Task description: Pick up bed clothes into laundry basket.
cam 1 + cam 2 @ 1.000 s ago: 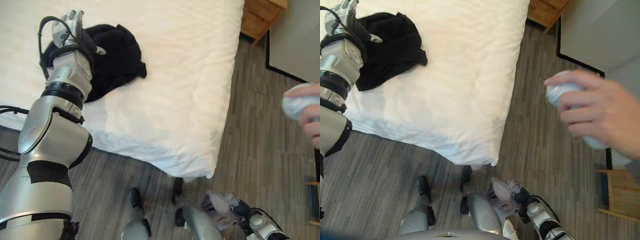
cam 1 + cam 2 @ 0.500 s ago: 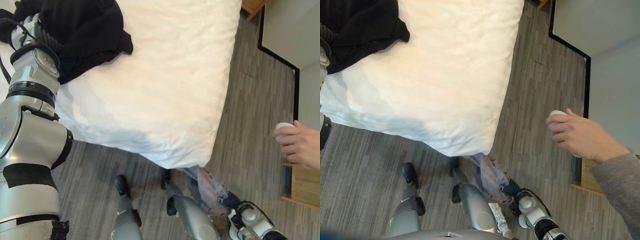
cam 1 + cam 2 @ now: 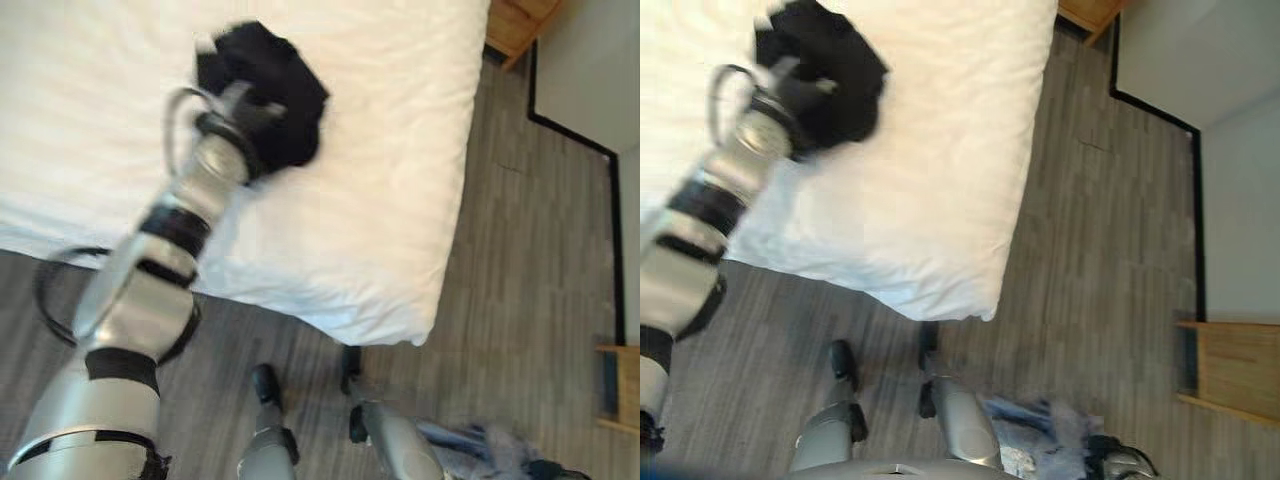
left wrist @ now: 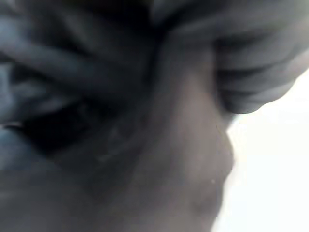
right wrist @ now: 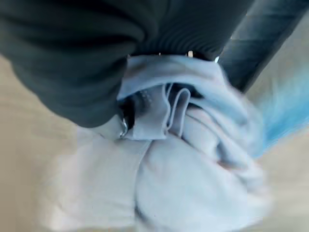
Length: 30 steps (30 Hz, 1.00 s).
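**Left hand in black garment on bed, right hand holding pale cloth low by floor**

No writing or labels readable on anything here.

My left hand (image 3: 235, 105) is out over the white bed (image 3: 380, 180), pushed into the black garment (image 3: 270, 85). The garment is bunched into 1 rough lump, no clear long axis, sitting on the bed's upper part, well in from the edge nearest me. In the left wrist view the black cloth (image 4: 145, 159) sits right up against my dark ribbed cover, with a strip of white bedding beside it. My left fingers are buried in the cloth, so I cannot tell whether they are curled or straight.

My right hand (image 3: 1110, 462) is low, at the bottom edge of the right eye view, over the grey wood-look floor (image 3: 1090, 200). A pale blue-grey garment (image 3: 1035, 425) trails from it, stretched across roughly level toward my left. In the right wrist view my dark cover sits over this pale cloth (image 5: 183, 159), folds gathered tight under the hand, fingers closed round it.

A wooden cabinet (image 3: 520, 25) stands past the bed's far corner.
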### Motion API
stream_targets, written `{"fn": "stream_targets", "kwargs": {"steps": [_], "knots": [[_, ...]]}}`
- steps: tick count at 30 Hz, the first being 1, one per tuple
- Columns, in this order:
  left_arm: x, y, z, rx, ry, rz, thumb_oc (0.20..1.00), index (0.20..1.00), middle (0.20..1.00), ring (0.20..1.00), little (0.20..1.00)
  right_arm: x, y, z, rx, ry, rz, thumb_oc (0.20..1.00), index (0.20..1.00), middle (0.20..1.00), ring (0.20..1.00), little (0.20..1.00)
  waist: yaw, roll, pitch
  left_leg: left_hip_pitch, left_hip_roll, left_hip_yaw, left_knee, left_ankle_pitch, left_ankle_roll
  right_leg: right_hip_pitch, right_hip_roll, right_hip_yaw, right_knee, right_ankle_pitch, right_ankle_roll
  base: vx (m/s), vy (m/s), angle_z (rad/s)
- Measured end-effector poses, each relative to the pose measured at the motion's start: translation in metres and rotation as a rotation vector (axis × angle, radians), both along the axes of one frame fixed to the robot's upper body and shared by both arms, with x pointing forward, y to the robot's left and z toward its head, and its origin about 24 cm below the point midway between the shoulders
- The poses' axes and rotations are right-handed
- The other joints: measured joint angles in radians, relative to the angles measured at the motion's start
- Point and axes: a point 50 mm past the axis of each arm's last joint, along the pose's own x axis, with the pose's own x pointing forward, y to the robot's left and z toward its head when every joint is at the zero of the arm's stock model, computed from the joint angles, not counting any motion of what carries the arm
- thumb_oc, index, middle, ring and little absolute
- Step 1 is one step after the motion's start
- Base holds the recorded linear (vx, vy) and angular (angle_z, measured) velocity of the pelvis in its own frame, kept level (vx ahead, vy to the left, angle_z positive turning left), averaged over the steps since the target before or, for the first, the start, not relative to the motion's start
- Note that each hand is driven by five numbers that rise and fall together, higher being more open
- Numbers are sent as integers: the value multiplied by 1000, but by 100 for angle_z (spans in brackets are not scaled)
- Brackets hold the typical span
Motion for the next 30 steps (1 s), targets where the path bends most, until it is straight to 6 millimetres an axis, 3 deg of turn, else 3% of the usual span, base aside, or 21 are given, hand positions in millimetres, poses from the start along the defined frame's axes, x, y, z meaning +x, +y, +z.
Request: {"fn": "stream_targets", "kwargs": {"steps": [1, 2, 3, 4, 5, 8, 9, 10, 12, 16, 19, 21, 23, 26, 30], "knots": [[-39, -12, -35, -76, 109, -182, 200, 200, 200, 200, 200, -7, -28, 16, -65, -50, -93, 200, 200, 200, 200, 200, 17, 51, 6, 32, -5, -25, -1, -13, -13, 37, -1, -4, 0, -13, -6, 21, 26, 6], [-54, -12, -52, -131, 192, -233, 200, 200, 200, 200, 200, -10, -38, 22, -89, -70, -131, 200, 200, 200, 200, 200, 28, 71, 7, 47, -8, -34, -1, -17, -12, 53, -7, -12, 0, -22, -8, 96, 16, 9], [-78, -3, -74, -251, 314, -279, 200, 200, 200, 200, 200, -10, -53, 34, -126, -136, -202, 200, 200, 200, 200, 200, 28, 90, 10, 79, -11, -39, -2, -24, -14, 84, -2, -13, 0, -42, -19, 34, -10, 15], [-93, 12, -98, -359, 431, -248, 200, 200, 200, 200, 200, -1, -63, 45, -173, -192, -204, 200, 200, 200, 200, 200, 47, 116, 8, 105, -7, -48, -7, -32, -22, 114, -2, -18, -1, -55, -17, 105, -13, 7], [-101, 26, -114, -427, 497, -188, 200, 200, 200, 200, 200, 3, -67, 51, -205, -235, -185, 200, 200, 200, 200, 200, 57, 121, 9, 118, -1, -51, -6, -34, -24, 129, 2, -15, -1, -59, -19, 67, -15, 20], [-123, 70, -126, -518, 523, -16, 200, 200, 200, 200, 200, 50, -61, 74, -274, -454, -102, 200, 200, 200, 200, 200, 79, 139, 6, 144, 12, -80, -7, -35, -22, 163, 16, -28, -4, -80, -25, 82, -9, 9], [-125, 74, -128, -529, 521, 6, 200, 200, 200, 200, 200, 53, -60, 79, -290, -481, -85, 200, 200, 200, 200, 200, 79, 139, 5, 150, 13, -81, -7, -35, -22, 168, 17, -28, -6, -82, -27, 16, -5, 8], [-133, 86, -131, -567, 516, 64, 200, 200, 200, 200, 200, 72, -51, 95, -326, -574, -10, 200, 200, 200, 200, 200, 85, 143, 3, 164, 17, -85, -7, -35, -22, 183, 20, -27, -6, -82, -26, 0, 0, 0], [-142, 99, -132, -640, 500, 127, 200, 200, 200, 200, 200, 89, -35, 117, -390, -704, 128, 200, 200, 200, 200, 200, 84, 142, -11, 172, 18, -103, -7, -35, -22, 197, 24, -33, -6, -84, -26, 32, -21, 12], [-160, 107, -143, -817, 443, 236, 200, 200, 200, 200, 200, 103, 5, 152, -464, -893, 280, 200, 200, 200, 200, 200, 101, 139, -45, 193, 20, -103, -7, -35, -21, 216, 26, -27, -6, -84, -25, 3, -13, 0], [-170, 107, -154, -850, 472, 273, 200, 200, 200, 200, 200, 109, 19, 154, -468, -909, 341, 200, 200, 200, 200, 200, 113, 125, -97, 195, 19, -102, -7, -35, -21, 219, 24, -29, -6, -86, -27, -6, -6, -2], [-178, 103, -164, -902, 482, 309, 200, 200, 200, 200, 200, 114, 48, 164, -393, -998, 449, 200, 200, 200, 200, 200, 119, 126, -122, 206, 17, -98, -7, -33, -19, 229, 23, -24, -6, -86, -27, -13, -16, -6], [-180, 97, -168, -937, 489, 310, 200, 200, 200, 200, 200, 119, 76, 161, -272, -1059, 522, 200, 200, 200, 200, 200, 120, 123, -138, 222, 15, -100, -7, -31, -16, 244, 22, -28, -5, -86, -26, -36, -36, 6], [-177, 76, -184, -972, 541, 308, 200, 200, 200, 200, 200, 120, 124, 139, 84, -1104, 566, 200, 200, 200, 200, 200, 133, 131, -167, 244, 12, -126, -7, -30, -12, 283, 18, -55, -5, -95, -30, -19, -24, 23], [-180, 64, -196, -984, 614, 298, 200, 200, 200, 200, 200, 120, 147, 132, 268, -1123, 565, 200, 200, 200, 200, 200, 161, 153, -179, 256, 10, -132, -7, -32, -14, 300, 15, -65, -5, -97, -29, -2, -26, 11]]}}
